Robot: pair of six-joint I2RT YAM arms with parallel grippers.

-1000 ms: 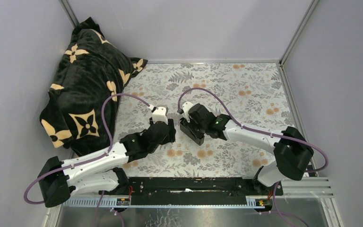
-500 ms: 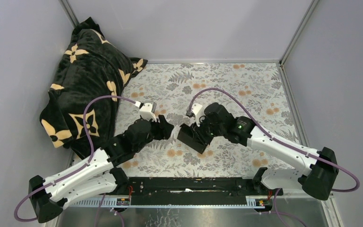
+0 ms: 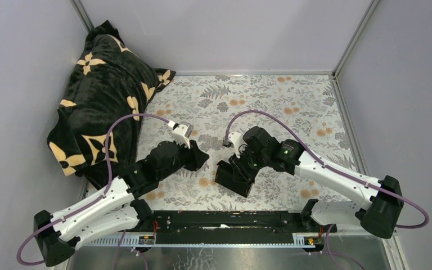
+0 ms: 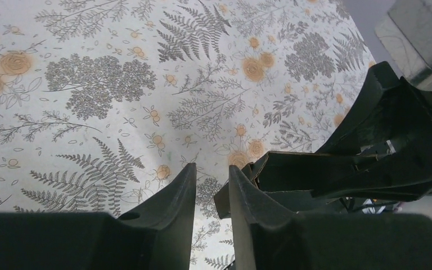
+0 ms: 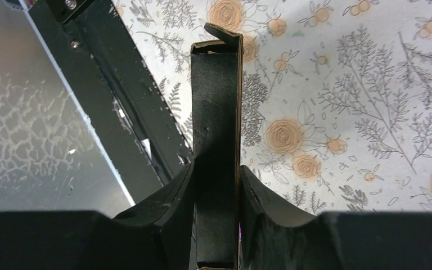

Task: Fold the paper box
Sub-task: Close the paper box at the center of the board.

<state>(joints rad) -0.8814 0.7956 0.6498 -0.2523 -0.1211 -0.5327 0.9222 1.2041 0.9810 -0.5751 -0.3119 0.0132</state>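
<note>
We see a floral-print surface (image 3: 292, 101) covering the cell floor. A black plush blanket (image 3: 98, 101) with cream flower motifs is heaped at its far-left corner against the wall, close to the left arm. The paper box (image 3: 237, 179) is near the middle of the surface, toward the near edge. From overhead it's a dark, partly flattened shape, and we can't tell whether it's lifted or resting. The right end effector (image 5: 216, 174) is clamped on it. Its wrist view shows the black card edge-on between both fingers, sticking out past the tips, with a small flap curled at the far end. The left end effector (image 4: 212, 174) is just left of the box, its fingers a narrow slit apart with nothing between them. A box corner sits just beside one finger (image 4: 247, 197), possibly touching, not sure.
</note>
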